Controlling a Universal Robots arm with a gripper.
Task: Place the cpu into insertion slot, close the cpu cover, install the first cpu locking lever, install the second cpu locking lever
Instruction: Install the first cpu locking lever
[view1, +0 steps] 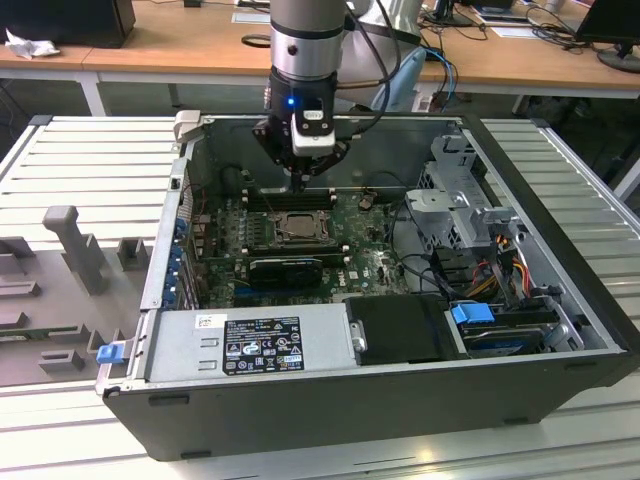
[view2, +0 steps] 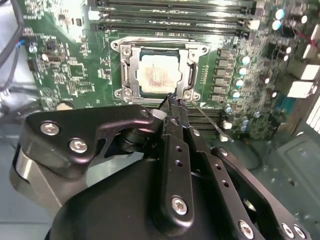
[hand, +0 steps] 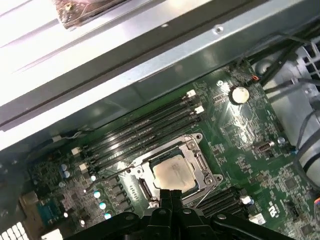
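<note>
My gripper (view2: 172, 102) hangs inside the open computer case (view1: 560, 250), just above the motherboard (view2: 65, 65). My fingers (hand: 170, 200) are pressed together with nothing between them, their tips forming one narrow black point.

Just beyond my fingertips sits the insertion slot (view2: 125, 70), framed by green board. The cpu (view2: 157, 75) already lies flat inside it, its pale silvery-beige face turned up and showing through the large cut-out of the cpu cover (view2: 192, 67). That cover lies down flat over the chip, its silvery frame running all around the edges. In the first wrist view the same chip (hand: 172, 174) sits directly ahead of my tips, with the cover's frame (hand: 197, 155) around it.

My tips reach the near edge of the socket frame, close to one corner screw (view2: 187, 93); I cannot tell whether they touch it. A thin metal lever rod (view2: 210, 120) runs slantwise off from that corner, beside my fingers.

On the far side of the socket from my fingers lie the long black memory slots (view2: 170, 15).
</note>
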